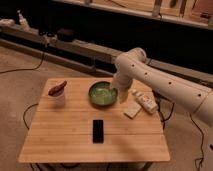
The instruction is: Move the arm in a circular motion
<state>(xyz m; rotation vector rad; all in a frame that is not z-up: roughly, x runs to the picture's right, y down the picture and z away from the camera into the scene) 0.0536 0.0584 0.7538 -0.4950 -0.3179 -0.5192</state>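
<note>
Arm (167, 86) reached in from the right side of the frame, its rounded joint raised above the back of the wooden table (55, 137) and the last segment dropping steeply toward the tabletop. Gripper (122, 95) showed against the right rim of the green bowl (101, 94), part open; whether it touched the rim could not be told. Nothing was seen in its hold. To its right lay a white packet (133, 110) and a small bottle (144, 101); a black phone (98, 131) lay nearer the front, and a white cup (58, 93) sat well to the left. Judged mid-sweep, somewhere along the circle rather than at rest. The next move probably called for carrying the arc on while keeping clear of bowl, packet and bottle.
</note>
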